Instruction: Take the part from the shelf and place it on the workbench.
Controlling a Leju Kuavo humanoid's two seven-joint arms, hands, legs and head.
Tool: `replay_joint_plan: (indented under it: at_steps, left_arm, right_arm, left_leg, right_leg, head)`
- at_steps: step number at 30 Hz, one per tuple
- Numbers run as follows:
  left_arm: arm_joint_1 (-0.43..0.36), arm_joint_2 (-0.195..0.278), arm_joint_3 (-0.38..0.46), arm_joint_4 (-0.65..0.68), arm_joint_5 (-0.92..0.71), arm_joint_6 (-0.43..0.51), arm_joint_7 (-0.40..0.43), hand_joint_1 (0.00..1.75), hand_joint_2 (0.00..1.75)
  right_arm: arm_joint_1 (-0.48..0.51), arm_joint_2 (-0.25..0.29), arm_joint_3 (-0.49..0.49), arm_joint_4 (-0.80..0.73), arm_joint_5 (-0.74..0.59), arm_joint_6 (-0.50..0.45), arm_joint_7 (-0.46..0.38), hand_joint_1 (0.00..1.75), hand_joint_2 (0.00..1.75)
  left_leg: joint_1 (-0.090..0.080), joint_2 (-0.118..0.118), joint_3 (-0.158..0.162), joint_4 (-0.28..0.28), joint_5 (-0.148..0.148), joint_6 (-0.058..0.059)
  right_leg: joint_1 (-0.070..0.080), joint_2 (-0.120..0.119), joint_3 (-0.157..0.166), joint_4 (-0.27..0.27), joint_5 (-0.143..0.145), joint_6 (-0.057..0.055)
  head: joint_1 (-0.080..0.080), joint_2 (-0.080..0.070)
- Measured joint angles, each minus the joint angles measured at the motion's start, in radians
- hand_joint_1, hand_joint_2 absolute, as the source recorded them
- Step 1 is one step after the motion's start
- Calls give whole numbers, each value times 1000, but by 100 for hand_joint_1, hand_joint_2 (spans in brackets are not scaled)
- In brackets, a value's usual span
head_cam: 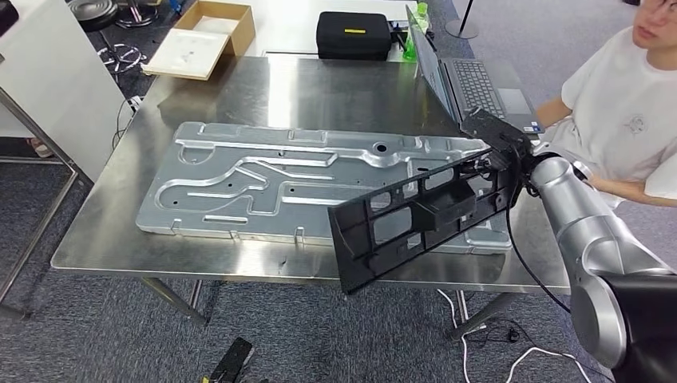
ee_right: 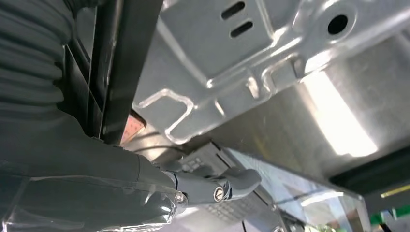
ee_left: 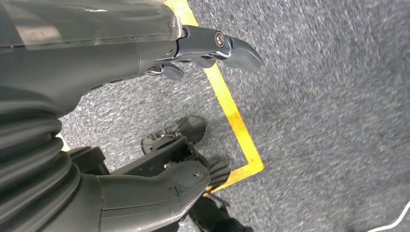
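1. Gripping the black part point(head_cam: 415, 214) at its right end, right hand point(head_cam: 499, 148) sits right of centre in head view, fingers clamped on it.
2. Part is a long black frame, tilted, lower end toward bottom centre, over the front right of the steel workbench point(head_cam: 104, 231); contact with the table can't be told.
3. Stamped metal panel point(head_cam: 263, 187) lies flat mid-table behind the part.
4. Left hand point(ee_left: 193, 53) hangs over grey carpet and yellow floor tape point(ee_left: 232, 111), fingers apart, holding nothing.
5. Laptop point(head_cam: 471, 80) upper right, person point(head_cam: 631, 104) at right edge, black case point(head_cam: 353, 33) top centre.
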Motion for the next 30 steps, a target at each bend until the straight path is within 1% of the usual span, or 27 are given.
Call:
replay_joint_plan:
  at_steps: [1, 2, 3, 4, 5, 6, 7, 8, 9, 11, 12, 13, 15, 16, 17, 18, 19, 20, 21, 22, 23, 24, 26, 27, 28, 29, 30]
  left_arm:
    - [1, 0, 0, 0, 1, 0, 0, 0, 44]
    - [3, 1, -1, 0, 1, 0, 0, 0, 0]
    - [4, 1, -1, 0, 1, 0, 0, 0, 0]
    - [5, 1, -1, 0, 1, 0, 0, 0, 0]
    - [4, 1, -1, 0, 2, 0, 0, 0, 0]
    - [4, 1, -2, 0, 2, 1, 0, 0, 0]
    - [3, 1, -2, 0, 3, 1, 0, 0, 0]
    - [3, 1, -2, 0, 3, 2, -1, 0, 0]
    - [3, 1, -2, 0, 4, 2, -1, 0, 0]
    - [2, 2, -2, 0, 4, 3, -1, 0, 0]
    - [2, 2, -2, 0, 5, 4, -1, 0, 0]
    - [1, 2, -2, 0, 5, 4, -1, 0, 0]
    - [1, 2, -2, 0, 6, 4, -1, 0, 0]
    - [2, 2, -2, 0, 6, 5, -1, 0, 0]
    - [3, 2, -2, 0, 6, 6, -1, 0, 0]
    - [4, 2, -2, 0, 6, 7, 0, 0, 0]
    - [4, 2, -2, 0, 7, 8, 0, 0, 0]
    - [4, 2, -2, 0, 8, 10, 1, 0, 0]
    - [3, 2, -2, 0, 9, 12, 2, 0, 0]
    - [2, 2, -2, 0, 9, 14, 3, 0, 0]
    - [1, 2, -2, 0, 10, 16, 4, 0, 0]
    - [2, 2, -2, 0, 11, 19, 6, 0, 0]
    - [3, 1, -3, 0, 11, 24, 9, 0, 0]
    - [2, 1, -4, 0, 10, 27, 10, 0, 0]
    - [1, -1, -5, 0, 9, 29, 10, 0, 0]
    - [0, -3, -6, 0, 7, 32, 10, 0, 0]
    - [-1, -4, -8, 0, 4, 33, 11, 0, 0]
  right_arm:
    - [1, -2, 1, 4, -4, 10, 2, 0, 175]
    - [2, -4, 3, 8, -7, 18, 5, 0, 175]
    - [3, -6, 6, 12, -9, 22, 10, 0, 175]
    - [2, -8, 9, 15, -11, 22, 18, 0, 175]
    - [1, -10, 12, 17, -12, 14, 28, 0, 175]
    - [-2, -11, 15, 18, -15, 1, 38, 0, 175]
    - [-4, -12, 17, 20, -16, -18, 50, 0, 175]
    - [-5, -13, 19, 22, -18, -40, 62, 0, 175]
    - [-5, -13, 21, 24, -19, -63, 73, 0, 175]
    - [-3, -13, 24, 28, -20, -101, 90, 0, 175]
    - [-3, -13, 24, 28, -20, -112, 95, 0, 175]
    - [-3, -12, 24, 29, -21, -119, 98, 0, 175]
    - [-3, -11, 25, 31, -23, -132, 107, 0, 175]
    - [-3, -11, 25, 34, -25, -141, 113, 0, 131]
    - [-1, -10, 25, 37, -27, -151, 121, 0, 87]
    - [0, -9, 25, 39, -29, -164, 129, 0, 44]
    - [2, -7, 25, 41, -32, -179, 137, 0, 0]
    - [3, -7, 25, 42, -34, -199, 146, 0, 0]
    - [3, -6, 24, 42, -36, -225, 155, 0, 0]
    - [3, -6, 24, 42, -36, -254, 161, 0, 0]
    - [3, -6, 22, 42, -36, -289, 163, 0, 0]
    - [6, -5, 20, 40, -36, -336, 156, 0, 0]
    - [25, -1, 11, 22, -35, -479, 99, 0, 87]
    - [38, 2, 4, 5, -34, -562, 55, 0, 131]
    - [52, 5, -4, -14, -32, -639, 11, 0, 175]
    - [67, 9, -10, -34, -28, -698, -24, 0, 175]
    - [82, 13, -14, -54, -23, -740, -50, 0, 175]
  left_leg:
    - [0, 0, 0, 0, 0, 0]
    - [-1, 0, 0, 1, -1, 0]
    - [-1, 0, 0, 2, -1, 0]
    - [-1, 0, 0, 3, -3, -2]
    - [-1, -1, 0, 5, -5, -4]
    - [-3, -1, -1, 7, -7, -8]
    - [-4, -1, -3, 9, -8, -12]
    - [-6, -2, -4, 10, -10, -17]
    - [-7, -2, -5, 9, -10, -22]
    - [-7, -1, -5, 10, -14, -32]
    - [-7, -2, -9, 22, -24, -37]
    - [-6, -2, -21, 50, -44, -42]
    - [-4, -2, -69, 156, -99, -48]
    - [-3, -2, -96, 212, -121, -49]
    - [-3, -2, -114, 248, -128, -50]
    - [-3, -2, -118, 252, -117, -49]
    - [-3, -2, -105, 223, -90, -47]
    - [-3, -2, -80, 167, -55, -43]
    - [-4, -2, -53, 108, -28, -39]
    - [-5, -3, -30, 59, -11, -36]
    - [-6, -3, -17, 29, -6, -32]
    - [-8, -3, -13, 18, -8, -29]
    - [-6, -3, -10, 8, -4, -19]
    - [-5, -3, -7, 3, 0, -13]
    - [-3, -3, -5, -3, 3, -6]
    - [-3, -3, -3, -6, 5, -2]
    - [-3, -3, -2, -6, 5, 0]
  right_leg:
    - [0, 0, -27, 54, -17, 3]
    - [-1, 0, -42, 81, -17, 5]
    - [-2, 0, -39, 70, 1, 5]
    - [-3, -1, -17, 22, 33, 5]
    - [-4, -1, 15, -47, 65, 3]
    - [-3, -2, 44, -110, 88, 0]
    - [-1, -1, 65, -154, 100, -4]
    - [2, -1, 75, -176, 102, -8]
    - [5, 0, 76, -179, 100, -14]
    - [1, 2, 77, -182, 102, -25]
    - [-1, 2, 79, -185, 103, -31]
    - [-3, 1, 81, -187, 104, -35]
    - [-1, 1, 83, -188, 103, -42]
    - [0, 0, 83, -188, 102, -44]
    - [1, 1, 83, -188, 102, -46]
    - [2, 1, 84, -187, 101, -47]
    - [2, 2, 85, -187, 101, -46]
    - [2, 3, 85, -186, 100, -45]
    - [4, 3, 85, -184, 99, -43]
    - [5, 4, 83, -182, 98, -40]
    - [7, 4, 81, -181, 99, -35]
    - [8, 4, 79, -182, 100, -31]
    - [6, 3, 79, -183, 101, -20]
    - [5, 2, 76, -174, 93, -14]
    - [3, 2, 65, -149, 75, -10]
    - [2, 1, 45, -105, 49, -6]
    - [2, 1, 17, -44, 19, -2]
  head:
    - [0, 0]
    - [0, 0]
    - [0, 0]
    - [0, 0]
    - [0, 0]
    - [0, 0]
    - [0, 0]
    - [0, 0]
    - [0, 0]
    - [0, 0]
    - [-1, 0]
    - [-1, 0]
    - [-1, 0]
    - [-1, 0]
    - [-1, 0]
    - [-1, 0]
    - [-1, 0]
    - [-1, 0]
    - [-1, 0]
    - [-1, 0]
    - [-1, 0]
    - [-1, 0]
    - [-1, 0]
    - [-1, 0]
    - [0, 0]
    - [0, 0]
    - [0, 0]
